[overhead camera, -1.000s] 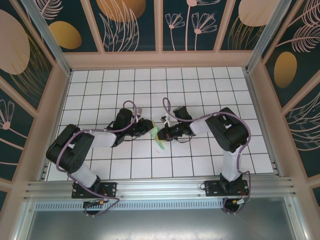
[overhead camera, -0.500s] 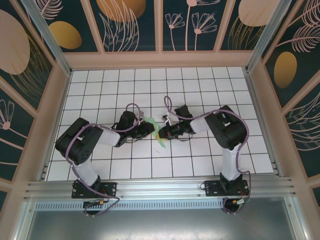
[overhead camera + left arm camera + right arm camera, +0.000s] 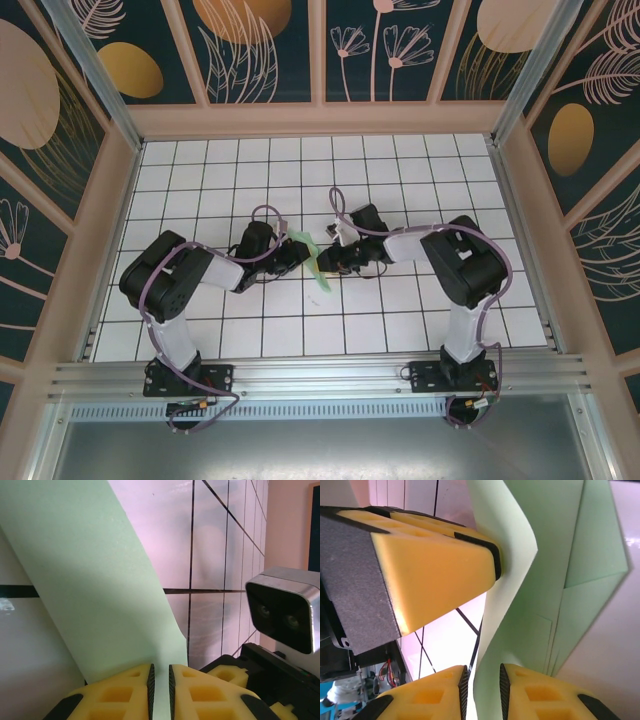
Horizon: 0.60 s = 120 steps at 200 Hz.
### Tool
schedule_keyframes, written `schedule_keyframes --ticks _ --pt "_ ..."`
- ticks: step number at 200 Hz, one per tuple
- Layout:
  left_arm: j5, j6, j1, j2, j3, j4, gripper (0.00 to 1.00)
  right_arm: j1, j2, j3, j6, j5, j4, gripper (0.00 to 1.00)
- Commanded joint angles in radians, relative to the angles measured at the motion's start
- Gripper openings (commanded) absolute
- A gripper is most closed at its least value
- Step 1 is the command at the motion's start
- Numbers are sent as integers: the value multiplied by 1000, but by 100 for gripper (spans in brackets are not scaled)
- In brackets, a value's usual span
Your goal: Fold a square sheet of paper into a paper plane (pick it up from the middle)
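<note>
The pale green paper (image 3: 320, 268), folded into a narrow layered shape, hangs above the tiles between the two grippers. My left gripper (image 3: 297, 252) is slightly open at one edge of it. In the left wrist view the paper (image 3: 100, 580) runs down into the thin slit at that gripper (image 3: 160, 675). My right gripper (image 3: 330, 259) is open. Its pads stand apart around the paper's curled edge (image 3: 507, 555), with a visible gap at the gripper (image 3: 482, 675) on the left pad's side. Creased flaps (image 3: 592, 545) show beyond. The left gripper's yellow finger (image 3: 430, 565) is close by.
White grid tiles (image 3: 400, 180) cover the floor, enclosed by wooden walls (image 3: 320, 118) at the back and sides. The right wrist's camera housing (image 3: 285, 610) sits very close to the left fingers. Both arm bases stand on the near rail (image 3: 320, 375).
The right jaws, shut a moment ago, have parted from the paper. The left arm's elbow has swung inward to the right. The paper is not held by the left gripper.
</note>
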Motion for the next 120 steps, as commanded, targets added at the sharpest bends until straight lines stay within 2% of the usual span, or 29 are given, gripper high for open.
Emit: schedule_keyframes --ticks 1,67,86,99,120 --pt "-18 -16 -3 9 12 46 20 13 -32 24 -74 72 -90 27" --pt "-2 -8 -2 29 27 25 19 23 -14 23 -58 70 -62 7" --pt "4 4 -3 29 34 11 20 21 2 31 -58 64 -64 6" --pt "3 8 -2 25 35 7 19 16 15 29 -57 42 -50 1" --pt "-6 25 -3 14 42 -21 20 5 29 29 -62 27 -49 0"
